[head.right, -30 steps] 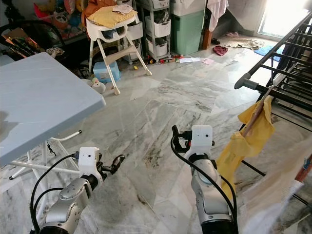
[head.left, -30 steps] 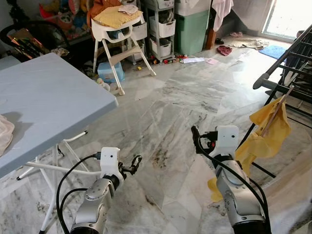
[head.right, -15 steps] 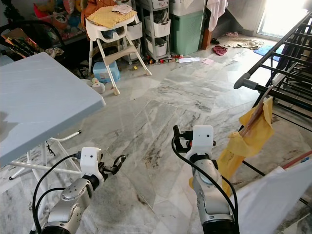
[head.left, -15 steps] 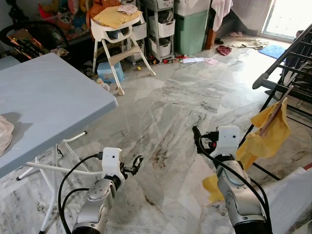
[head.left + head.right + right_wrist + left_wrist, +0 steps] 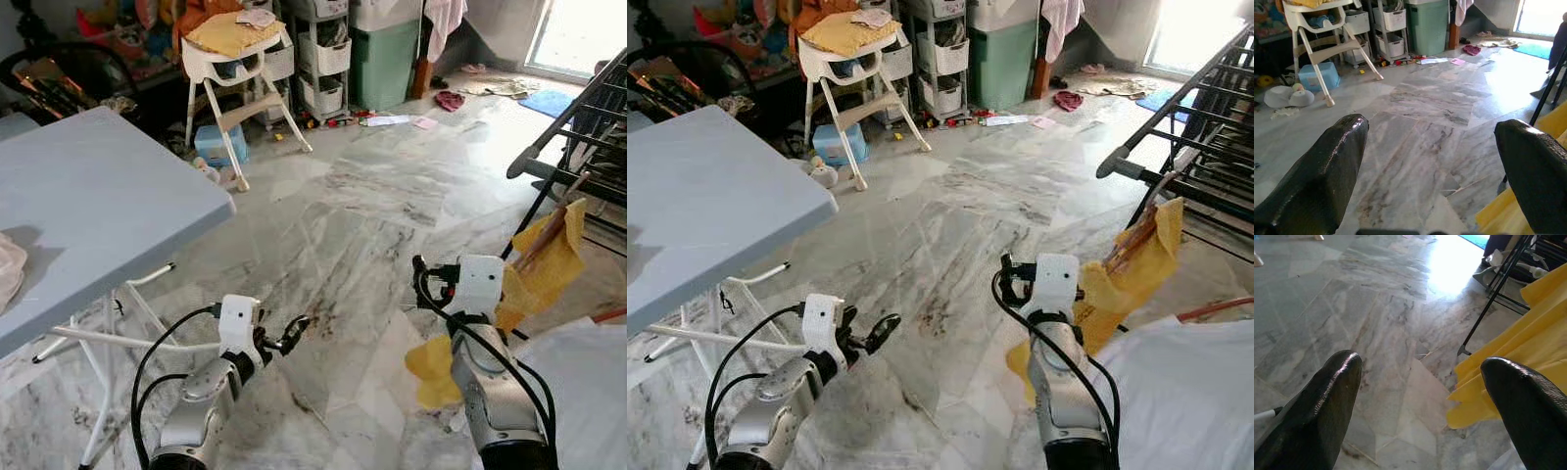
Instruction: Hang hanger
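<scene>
Hanger [image 5: 551, 223] draped with yellow cloth [image 5: 549, 264], hooked on drying rack [image 5: 578, 108] at right. Left gripper [image 5: 292, 336] and right gripper [image 5: 423, 277] both spread, holding nothing, low over marble floor [image 5: 333, 196]; white shirt on red hanger still to be hung.

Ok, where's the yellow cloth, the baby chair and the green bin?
yellow cloth [image 5: 551, 262], left eye view, on its upper fold by the rack.
baby chair [image 5: 223, 61], left eye view, on its white tray.
green bin [image 5: 1004, 61], right eye view, on its front wall.
</scene>
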Tool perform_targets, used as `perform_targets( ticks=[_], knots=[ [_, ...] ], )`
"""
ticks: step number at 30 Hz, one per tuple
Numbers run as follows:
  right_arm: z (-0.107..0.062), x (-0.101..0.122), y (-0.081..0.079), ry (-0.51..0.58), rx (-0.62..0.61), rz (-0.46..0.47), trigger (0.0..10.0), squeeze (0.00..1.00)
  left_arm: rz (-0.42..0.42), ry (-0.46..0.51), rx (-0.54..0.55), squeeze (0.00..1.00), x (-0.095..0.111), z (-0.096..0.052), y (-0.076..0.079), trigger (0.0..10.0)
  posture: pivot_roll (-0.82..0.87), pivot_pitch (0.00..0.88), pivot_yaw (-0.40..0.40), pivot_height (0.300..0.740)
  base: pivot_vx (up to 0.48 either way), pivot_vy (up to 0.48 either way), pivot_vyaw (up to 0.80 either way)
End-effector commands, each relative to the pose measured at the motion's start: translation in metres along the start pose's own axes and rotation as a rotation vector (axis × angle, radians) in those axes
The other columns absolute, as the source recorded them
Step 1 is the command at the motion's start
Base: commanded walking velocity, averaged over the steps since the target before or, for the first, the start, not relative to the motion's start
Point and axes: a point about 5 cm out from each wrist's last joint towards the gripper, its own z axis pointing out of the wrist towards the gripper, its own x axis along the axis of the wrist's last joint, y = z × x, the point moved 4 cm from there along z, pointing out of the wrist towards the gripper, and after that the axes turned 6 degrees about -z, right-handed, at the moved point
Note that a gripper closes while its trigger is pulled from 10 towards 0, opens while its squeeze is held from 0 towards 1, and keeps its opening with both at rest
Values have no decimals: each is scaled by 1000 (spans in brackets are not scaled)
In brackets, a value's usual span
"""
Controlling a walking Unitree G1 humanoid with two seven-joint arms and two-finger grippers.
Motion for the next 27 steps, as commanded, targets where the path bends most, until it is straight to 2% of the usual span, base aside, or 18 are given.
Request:
perform_targets(
  ticks=[1, 6, 15, 25, 27],
  knots=[
    [1, 0, -3, -11, -3, 15, 10000, 0, 1, -2, 2, 0, 1, -2, -4, 10000, -172, 0, 87, 740, 0, 0, 0],
    [-1, -2, -5, -18, 5, 25, 10000, 0, -12, -8, -13, 0, 1, -2, -1, 10000, -173, 0, 87, 740, 0, 0, -780],
    [0, -2, -6, -23, 12, 22, 10000, 0, -46, -6, -14, 0, 2, -2, -1, 10000, -174, 0, 83, 740, 0, 279, -788],
    [0, -3, -7, -28, 12, 18, 10000, 0, -43, -21, -30, 0, -1, -2, 4, 10000, -171, 0, 86, 740, 0, 376, -788],
    [0, -3, -7, -29, 11, 17, 10000, 0, -40, -24, -29, 0, -1, -2, 4, 10000, -171, 0, 86, 740, 0, 0, -788]
  ],
)
